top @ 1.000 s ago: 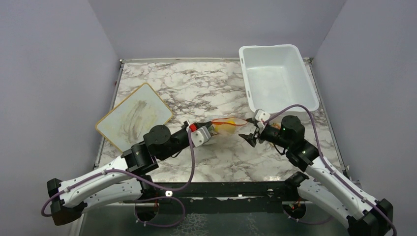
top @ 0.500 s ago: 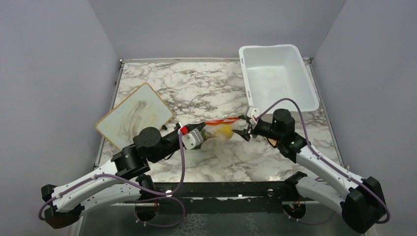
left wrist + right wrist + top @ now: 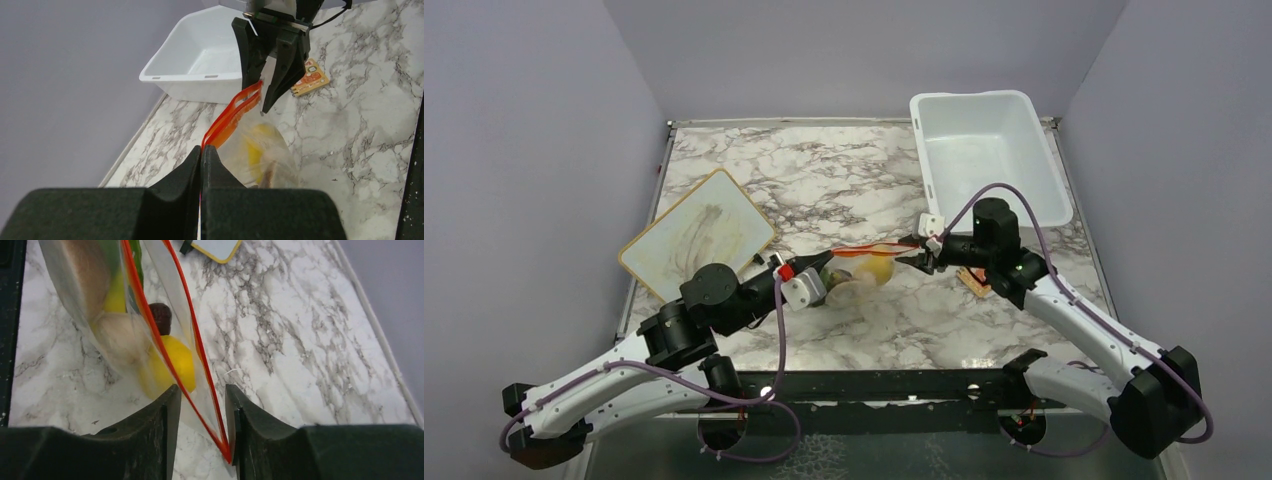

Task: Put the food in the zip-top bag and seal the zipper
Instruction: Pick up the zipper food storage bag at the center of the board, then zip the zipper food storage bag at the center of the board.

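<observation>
While left jaws clamp zipper (image 3: 231, 116), right jaws straddle it.

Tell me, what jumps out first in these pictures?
A clear bag of food sits between the two arms mid-table, its red-orange zipper bright against the marble table. The left arm's fingers pinch one end of that strip, while the right arm's fingers stand open around the other end.

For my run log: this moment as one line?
left gripper: shut on zipper end | right gripper: open, straddling opposite end | food: in zip-top bag | zipper: strips apart mid-span
</observation>
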`<state>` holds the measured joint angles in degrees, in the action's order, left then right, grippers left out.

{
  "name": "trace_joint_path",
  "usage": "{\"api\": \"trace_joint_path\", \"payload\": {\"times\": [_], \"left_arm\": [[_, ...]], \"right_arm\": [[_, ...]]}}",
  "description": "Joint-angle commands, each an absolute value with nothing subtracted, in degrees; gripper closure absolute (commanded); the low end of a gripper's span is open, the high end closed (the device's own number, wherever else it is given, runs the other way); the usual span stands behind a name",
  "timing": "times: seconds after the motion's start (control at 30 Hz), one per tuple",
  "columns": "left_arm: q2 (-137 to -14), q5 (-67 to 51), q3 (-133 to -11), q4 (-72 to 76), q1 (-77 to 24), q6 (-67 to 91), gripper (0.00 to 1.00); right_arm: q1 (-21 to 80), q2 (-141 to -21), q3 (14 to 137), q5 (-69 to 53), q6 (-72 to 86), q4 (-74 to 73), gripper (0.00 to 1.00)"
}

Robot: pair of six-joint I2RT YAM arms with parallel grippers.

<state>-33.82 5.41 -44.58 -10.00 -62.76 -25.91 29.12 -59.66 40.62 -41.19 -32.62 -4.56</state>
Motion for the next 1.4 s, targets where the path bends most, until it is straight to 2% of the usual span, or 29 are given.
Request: {"api": "trace_joint_path", "payload": {"times": [0.0,0.1,0.13,0.33,0.37,0.47,0.6,0.73,0.8,0.97,1.17,1.37], "left_arm": [[-31.8,6.4,-44.6,-8.8,-63.1,-26.7,1.00],[-32.5,6.8,-44.7,-9.8,-63.1,-27.0,1.00],[-33.4,7.2,-45.0,-10.6,-63.1,-27.0,1.00],[-38.9,13.0,-45.6,-10.5,-63.1,-23.4,1.00],[-39.3,15.0,-45.6,-9.1,-63.1,-22.1,0.97],[-42.3,18.4,-49.5,-10.9,-63.1,-17.7,0.85],[-45.6,10.0,-55.6,-16.9,-63.1,-14.9,0.47],[-45.6,0.1,-57.4,-18.0,-63.1,-15.4,0.27],[-46.0,-4.0,-57.8,-17.5,-63.1,-16.6,0.21],[-50.9,-8.1,-60.1,-17.6,-63.1,-19.6,0.19],[-58.7,-7.2,-63.6,-19.4,-63.1,-19.8,0.21],[-62.7,-4.0,-65.4,-19.4,-63.1,-20.7,0.18]], "right_arm": [[28.7,-60.2,42.7,-43.8,-35.9,-10.4,0.70],[28.6,-60.0,45.4,-42.9,-37.0,-13.2,0.96],[28.6,-60.0,47.1,-42.7,-37.4,-14.9,0.99],[28.6,-61.6,60.3,-46.3,-39.7,-27.1,0.99],[28.6,-62.0,61.4,-47.0,-39.3,-27.7,0.99],[28.6,-63.2,63.5,-50.1,-35.8,-28.9,0.99],[28.6,-63.6,62.1,-51.7,-33.8,-29.3,0.99],[28.6,-64.7,61.8,-51.9,-33.7,-29.7,0.99],[28.6,-65.5,62.3,-54.1,-33.7,-29.8,0.99],[28.6,-67.2,62.8,-59.0,-34.8,-28.7,0.99],[28.6,-67.7,62.3,-60.4,-36.1,-27.4,0.99],[28.7,-67.8,62.1,-62.9,-35.7,-26.6,0.99]]}}
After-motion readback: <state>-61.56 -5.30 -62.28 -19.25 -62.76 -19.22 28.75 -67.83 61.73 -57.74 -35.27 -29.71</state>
